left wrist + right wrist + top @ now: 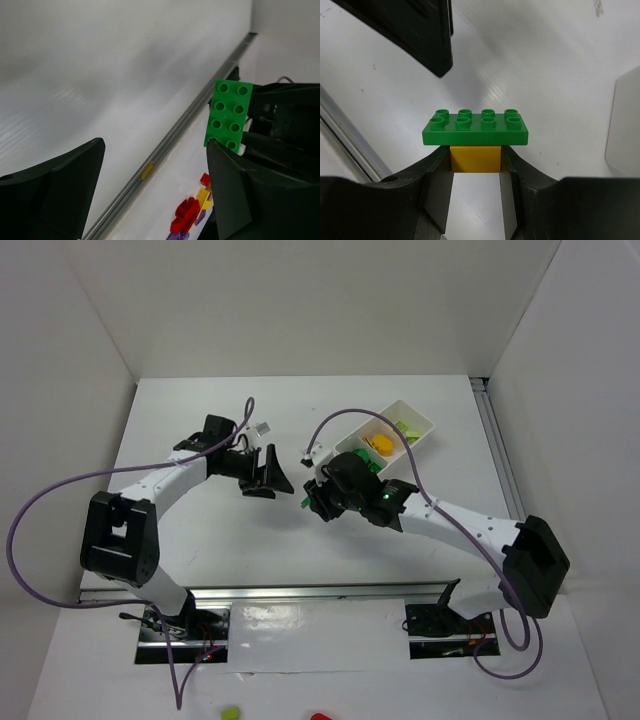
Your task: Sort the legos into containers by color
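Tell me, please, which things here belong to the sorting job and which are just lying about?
Job: green brick stacked on yellow brick, which the right gripper clamps; white tray holding yellow and green pieces; left gripper, open.
Lying about: metal rail; loose coloured bits beyond it.

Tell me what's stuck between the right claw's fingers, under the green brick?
A yellow brick, pinched by the right gripper, with the green brick stacked on it, seen in the right wrist view.
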`<control>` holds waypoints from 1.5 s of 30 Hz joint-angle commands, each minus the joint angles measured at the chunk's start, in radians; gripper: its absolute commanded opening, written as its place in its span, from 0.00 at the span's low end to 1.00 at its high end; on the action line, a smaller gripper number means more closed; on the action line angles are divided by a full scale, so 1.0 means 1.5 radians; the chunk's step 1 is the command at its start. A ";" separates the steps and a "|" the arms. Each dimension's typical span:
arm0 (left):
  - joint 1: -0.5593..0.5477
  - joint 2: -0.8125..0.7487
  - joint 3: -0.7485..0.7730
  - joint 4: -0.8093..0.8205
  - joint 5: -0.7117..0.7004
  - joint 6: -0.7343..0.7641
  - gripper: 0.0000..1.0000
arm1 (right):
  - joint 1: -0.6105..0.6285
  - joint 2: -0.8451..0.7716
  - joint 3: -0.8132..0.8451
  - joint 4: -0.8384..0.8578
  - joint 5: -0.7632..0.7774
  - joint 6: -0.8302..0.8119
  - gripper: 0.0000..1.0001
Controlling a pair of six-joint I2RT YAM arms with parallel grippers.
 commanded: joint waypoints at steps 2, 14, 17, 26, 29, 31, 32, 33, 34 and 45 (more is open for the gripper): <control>-0.013 0.005 -0.026 0.135 0.157 -0.059 0.92 | -0.004 -0.024 -0.003 0.003 -0.020 0.017 0.10; -0.070 0.014 -0.016 0.132 0.138 -0.072 0.84 | -0.004 -0.017 0.016 -0.002 -0.013 0.010 0.09; -0.086 0.014 -0.016 0.139 0.144 -0.072 0.78 | -0.004 -0.011 0.028 -0.002 -0.013 0.010 0.09; -0.107 0.038 -0.010 0.148 0.169 -0.084 0.48 | -0.004 -0.003 0.035 -0.008 -0.007 0.004 0.09; -0.107 0.038 -0.002 0.148 0.182 -0.084 0.40 | -0.004 -0.003 0.035 -0.008 0.000 0.004 0.08; -0.107 0.044 -0.002 0.148 0.202 -0.084 0.55 | -0.004 -0.003 0.028 -0.008 0.006 0.004 0.06; -0.107 0.044 0.006 0.148 0.210 -0.084 0.55 | -0.004 -0.003 0.028 0.001 0.006 0.004 0.06; -0.107 0.044 0.006 0.148 0.217 -0.078 0.48 | -0.004 -0.003 0.021 0.008 0.014 0.004 0.06; -0.107 0.050 0.006 0.148 0.217 -0.078 0.38 | -0.004 -0.003 0.021 0.008 0.014 0.004 0.05; -0.107 0.071 0.006 0.160 0.253 -0.094 0.64 | -0.004 -0.003 0.015 0.033 0.026 0.017 0.05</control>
